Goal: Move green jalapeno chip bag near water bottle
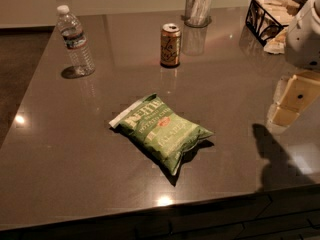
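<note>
The green jalapeno chip bag (160, 130) lies flat near the middle of the dark glossy table, its pale top edge pointing to the back left. The water bottle (76, 41) stands upright at the table's back left, clear and ribbed, with a white cap and a dark label band. My gripper (289, 105) hangs above the table at the right edge of the view, cream coloured under a white arm housing (306, 31). It is well to the right of the bag, touches nothing and holds nothing. Its shadow falls on the table below it.
A gold-brown drink can (170, 45) stands behind the bag at the back centre. A clear glass holder (198, 8) stands behind the can. A black wire basket (270, 16) with packets sits at the back right. The table's front edge (165, 209) runs close below the bag.
</note>
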{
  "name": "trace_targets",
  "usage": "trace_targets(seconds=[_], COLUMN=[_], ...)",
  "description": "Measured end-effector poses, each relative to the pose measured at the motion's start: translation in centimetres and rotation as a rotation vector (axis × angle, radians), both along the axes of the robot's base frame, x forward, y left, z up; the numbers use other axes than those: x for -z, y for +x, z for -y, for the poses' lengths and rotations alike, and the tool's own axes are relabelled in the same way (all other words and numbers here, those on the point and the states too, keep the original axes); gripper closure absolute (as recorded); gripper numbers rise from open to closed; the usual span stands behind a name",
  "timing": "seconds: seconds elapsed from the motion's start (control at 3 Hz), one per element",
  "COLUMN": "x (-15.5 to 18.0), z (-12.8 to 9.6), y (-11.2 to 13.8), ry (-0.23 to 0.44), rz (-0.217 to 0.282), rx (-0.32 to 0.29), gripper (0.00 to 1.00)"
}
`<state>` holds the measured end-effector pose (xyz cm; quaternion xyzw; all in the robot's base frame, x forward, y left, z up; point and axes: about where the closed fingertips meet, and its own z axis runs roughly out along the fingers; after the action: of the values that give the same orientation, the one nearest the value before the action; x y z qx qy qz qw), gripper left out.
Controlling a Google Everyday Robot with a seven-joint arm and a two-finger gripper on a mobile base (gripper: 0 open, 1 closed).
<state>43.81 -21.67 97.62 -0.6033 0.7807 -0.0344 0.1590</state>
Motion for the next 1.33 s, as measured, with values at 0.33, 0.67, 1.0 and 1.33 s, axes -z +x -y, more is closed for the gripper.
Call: trace_targets(seconds=[0.33, 0.67, 1.0, 1.33], x=[0.0, 0.3, 1.6, 4.1], z=[0.0, -1.2, -4.9, -10.5], y=[0.0, 0.3, 0.8, 1.4], ry=[0.0, 0.063, 0.158, 0.216], rz=[0.0, -0.006, -0.027, -0.067], rx=[0.0, -0.015, -0.077, -0.134], gripper=[0.0, 0.0, 0.0, 0.0])
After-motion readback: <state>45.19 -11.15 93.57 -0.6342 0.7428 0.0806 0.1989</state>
